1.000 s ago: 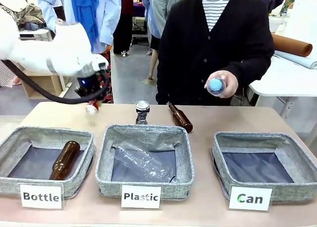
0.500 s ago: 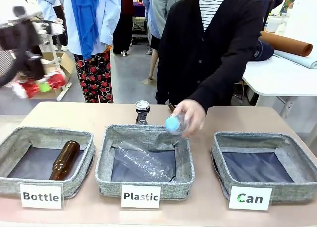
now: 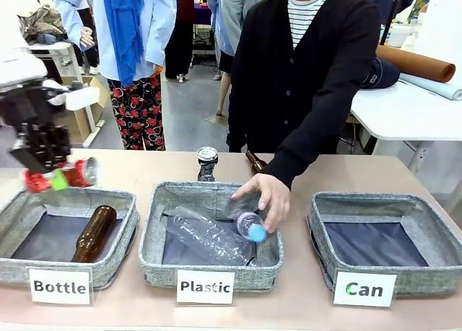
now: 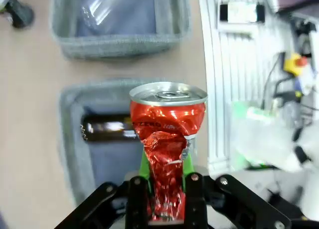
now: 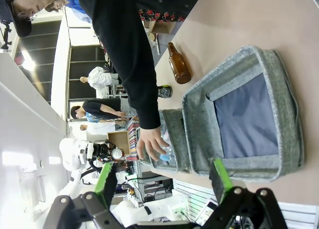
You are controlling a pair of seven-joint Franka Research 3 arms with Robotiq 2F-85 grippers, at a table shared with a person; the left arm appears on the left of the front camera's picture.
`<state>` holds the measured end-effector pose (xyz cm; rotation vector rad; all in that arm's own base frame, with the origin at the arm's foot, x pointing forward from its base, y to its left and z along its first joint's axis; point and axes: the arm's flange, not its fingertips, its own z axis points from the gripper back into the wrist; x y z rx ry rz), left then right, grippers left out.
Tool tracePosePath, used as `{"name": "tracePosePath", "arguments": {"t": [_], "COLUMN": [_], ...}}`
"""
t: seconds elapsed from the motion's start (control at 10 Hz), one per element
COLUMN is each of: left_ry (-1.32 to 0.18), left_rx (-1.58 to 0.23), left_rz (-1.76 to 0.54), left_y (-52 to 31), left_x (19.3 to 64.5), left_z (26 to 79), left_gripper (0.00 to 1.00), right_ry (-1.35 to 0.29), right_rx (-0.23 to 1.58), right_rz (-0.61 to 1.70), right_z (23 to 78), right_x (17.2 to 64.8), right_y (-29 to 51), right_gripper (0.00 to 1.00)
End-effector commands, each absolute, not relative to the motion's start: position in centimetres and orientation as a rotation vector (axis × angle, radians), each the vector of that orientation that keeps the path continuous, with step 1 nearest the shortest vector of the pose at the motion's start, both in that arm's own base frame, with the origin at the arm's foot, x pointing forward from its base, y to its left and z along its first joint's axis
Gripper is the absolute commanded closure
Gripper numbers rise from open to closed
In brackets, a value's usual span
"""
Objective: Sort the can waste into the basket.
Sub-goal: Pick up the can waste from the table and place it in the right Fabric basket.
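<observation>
Tan-topped table (image 3: 361, 174) carried three grey woven baskets in a row along its near edge, each with a white front label: "Bottle" basket (image 3: 108, 198) at the robot's left, "Plastic" basket (image 3: 195, 190) in the middle, "Can" basket (image 3: 368, 199) at the right, all set apart from one another. Behind the "Plastic" basket, toward the far edge, stood one crushed silver-topped can (image 3: 207, 164), upright. Near it one brown glass bottle (image 5: 178, 65) lay on its side.

My left gripper (image 4: 166, 165) and right gripper (image 5: 162, 180) are black with green pads (image 4: 144, 167); the person (image 3: 312, 14) wears a black cardigan (image 3: 346, 64).
</observation>
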<state>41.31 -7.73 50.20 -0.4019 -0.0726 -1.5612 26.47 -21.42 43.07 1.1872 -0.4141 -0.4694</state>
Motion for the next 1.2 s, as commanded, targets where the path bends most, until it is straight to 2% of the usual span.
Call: {"name": "tracePosePath", "arguments": {"t": [0.0, 0.3, 0.4, 0.6, 0.7, 0.9, 1.1], "left_ry": [-0.022, -0.022, -0.046, -0.532, -0.635, -0.809, -0.886], "left_rx": [-0.359, -0.359, -0.383, -0.42, -0.366, -0.372, -0.454], "left_rz": [-1.521, -1.521, -1.542, -1.599, -1.592, -1.656, -1.738], "left_y": [-6.2, -6.2, -6.6, -15.5, -21.0, -31.7, -43.6], "left_x": [40.3, 40.3, 41.2, 44.5, 44.9, 44.7, 46.1], "left_z": [50.9, 50.9, 50.3, 50.5, 51.4, 54.2, 54.1], "left_gripper": [1.0, 1.0, 0.74, 0.74, 0.74, 0.74, 0.74], "right_ry": [-0.444, -0.444, -0.414, -0.367, -0.346, -0.308, -0.397], "right_rx": [1.204, 1.204, 1.187, 0.971, 0.822, 0.777, 0.717], "right_rz": [-0.45, -0.45, -0.469, -0.361, -0.302, -0.158, -0.128], "right_z": [43.1, 43.1, 43.1, 44.8, 45.4, 47.2, 48.3], "right_x": [26.6, 26.6, 26.5, 22.8, 19.9, 14.7, 11.4], "right_y": [-21.5, -21.5, -21.4, -20.8, -22.2, -25.2, -28.2], "right_gripper": [0.0, 0.0, 0.0, 0.0, 0.0, 0.0, 0.0]}}
